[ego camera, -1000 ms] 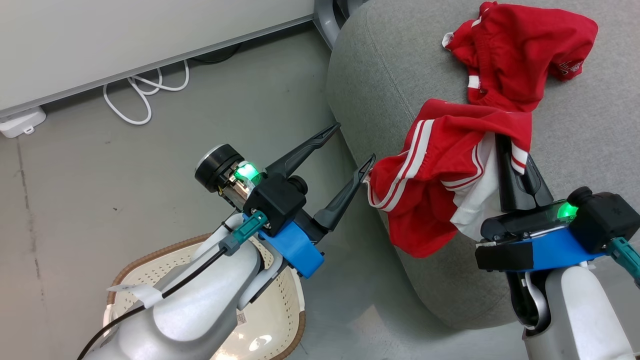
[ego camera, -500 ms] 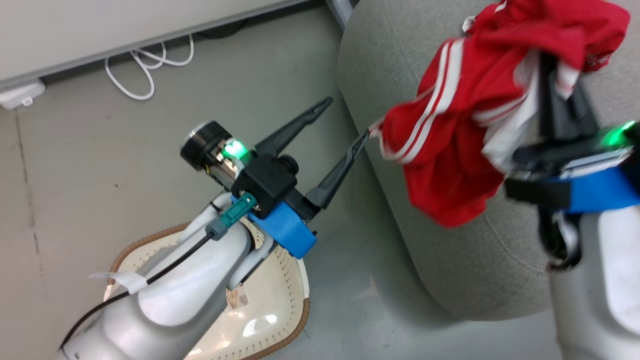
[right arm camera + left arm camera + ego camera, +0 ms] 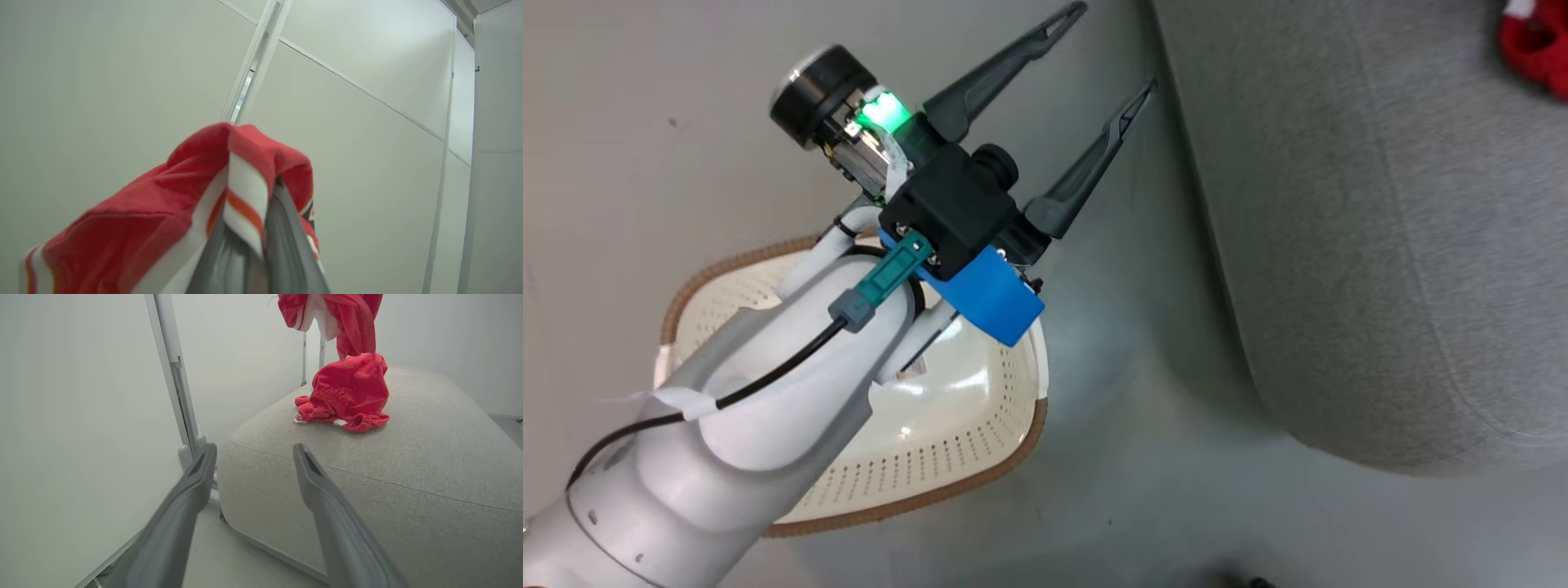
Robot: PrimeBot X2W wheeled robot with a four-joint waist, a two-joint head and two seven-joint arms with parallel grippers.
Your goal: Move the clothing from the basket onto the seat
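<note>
**Left gripper** (image 3: 1117, 47): fingers spread wide, nothing between them. The basket (image 3: 980, 482) lies behind their roots, under the forearm. The seat (image 3: 1380, 245) is near the right-hand finger's outer side.

**Right gripper** (image 3: 265, 212): fingers pressed together on the white-striped edge of the held garment (image 3: 135, 232). The cloth folds over the tips and hangs down to one side (pale wall panels lie beyond the tips).

**Laid garment** (image 3: 351, 392): a crumpled red heap on the seat, well ahead of the left fingertips. The held garment hangs straight above it. Whether the two touch cannot be told.

**Step in hand**, as judged: the second garment is being carried over the seat. No red shows in the part of the basket that the forearm leaves uncovered, so this is probably the last transfer.

**Next move calls for**: lowering the right fingers towards the cushion, onto or beside the heap and clear of the rounded edge, then parting them. The cloth draped over the tips may cling.
</note>
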